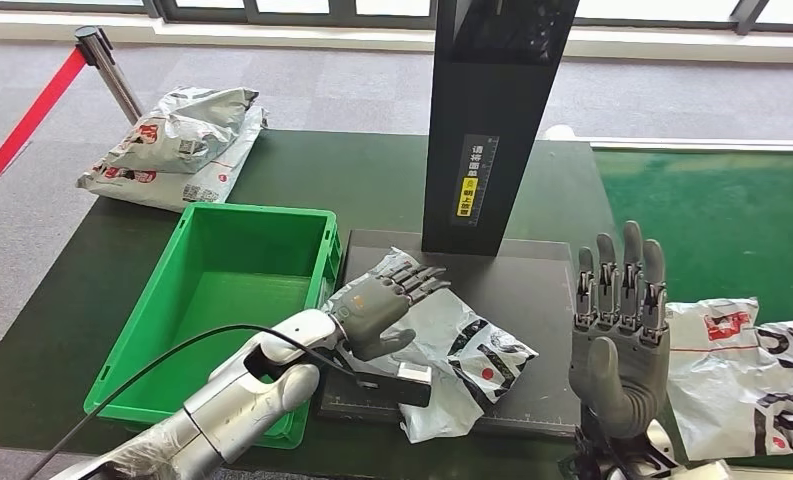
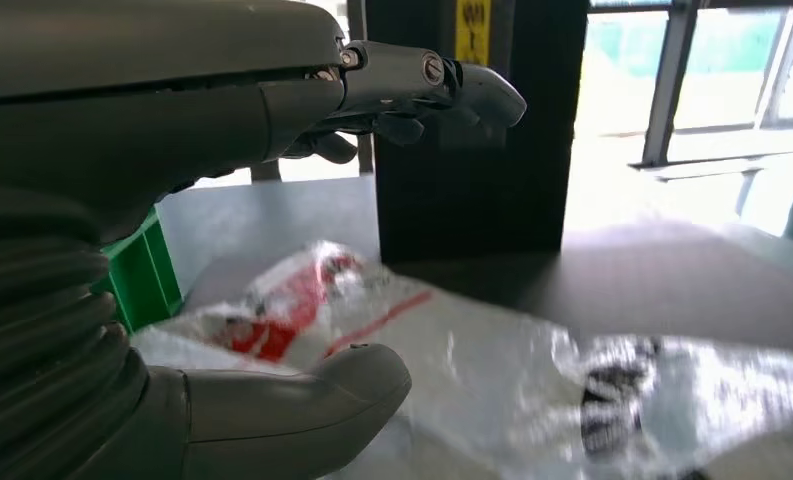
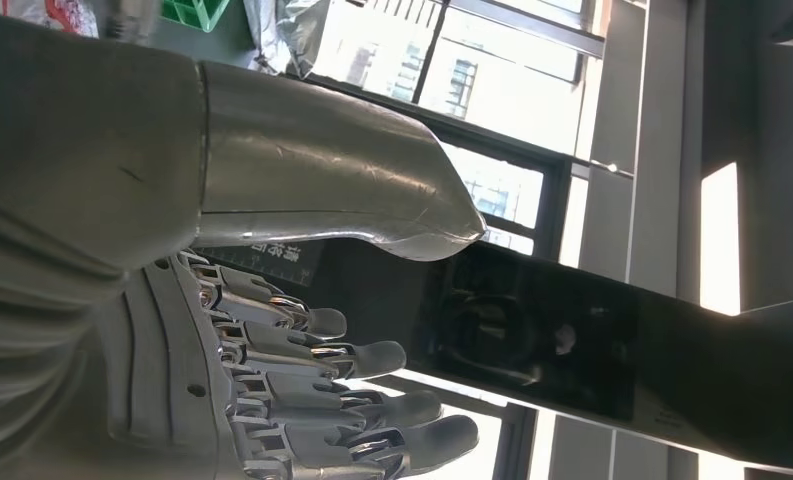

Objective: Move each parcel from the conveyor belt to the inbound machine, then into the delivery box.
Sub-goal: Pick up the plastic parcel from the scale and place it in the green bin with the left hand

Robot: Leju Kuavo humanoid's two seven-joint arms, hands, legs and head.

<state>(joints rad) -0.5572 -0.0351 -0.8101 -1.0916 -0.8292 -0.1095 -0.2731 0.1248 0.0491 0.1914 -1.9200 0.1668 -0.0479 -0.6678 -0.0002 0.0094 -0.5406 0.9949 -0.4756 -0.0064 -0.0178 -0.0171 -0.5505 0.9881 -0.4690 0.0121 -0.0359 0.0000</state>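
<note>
Two hands up front: right hand (image 1: 620,325) raised, fingers straight and apart, holding nothing. Left hand (image 1: 384,305) hovers over the parcel (image 1: 452,365) lying on the inbound machine's dark plate (image 1: 532,300), fingers spread; contact looks unlikely, hard to confirm. Another parcel (image 1: 742,360) lies right, on the conveyor belt (image 1: 732,220). Green delivery box (image 1: 222,300) sits left of the plate. Further back, more parcels (image 1: 177,145) piled on the table.

Both hands open, holding nothing.
The left arm (image 1: 242,395) reaches forward and inward, its left hand (image 1: 380,305) low with fingers spread and thumb apart. The right hand (image 1: 619,325) stands upright, fingers straight and pointing up, held slightly apart.
</note>
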